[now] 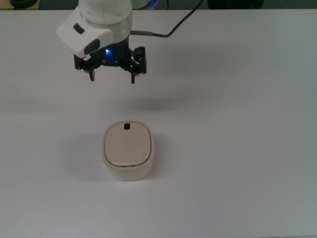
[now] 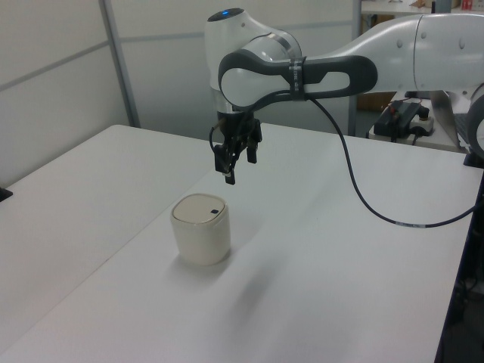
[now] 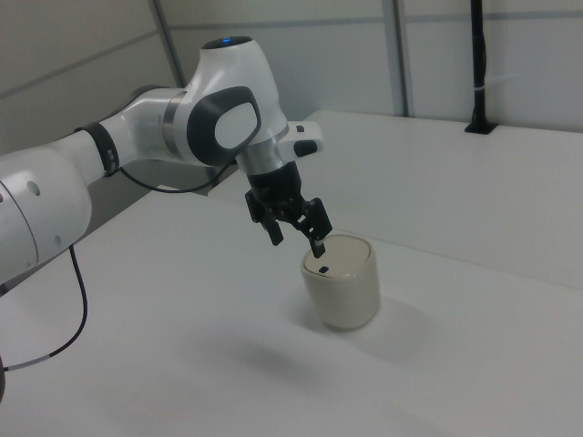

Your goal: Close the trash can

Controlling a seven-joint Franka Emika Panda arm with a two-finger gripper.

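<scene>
Cream-beige plastic: the bin [image 1: 128, 150] stands upright on the white table [image 1: 237, 148], its flat lid [image 1: 127, 144] seated flush on the rim, the black tab [image 1: 127, 126] at the edge nearest the arm. Judged from this, the closing is complete. The pincer [image 1: 112, 77] hangs in the air above the table, well apart from the bin, beyond its tab edge in the top view. Its fingers stand apart and hold nothing, consistent with a lid that needs no further contact. A black cable [image 2: 363, 197] trails from the arm, clear of the bin.
</scene>
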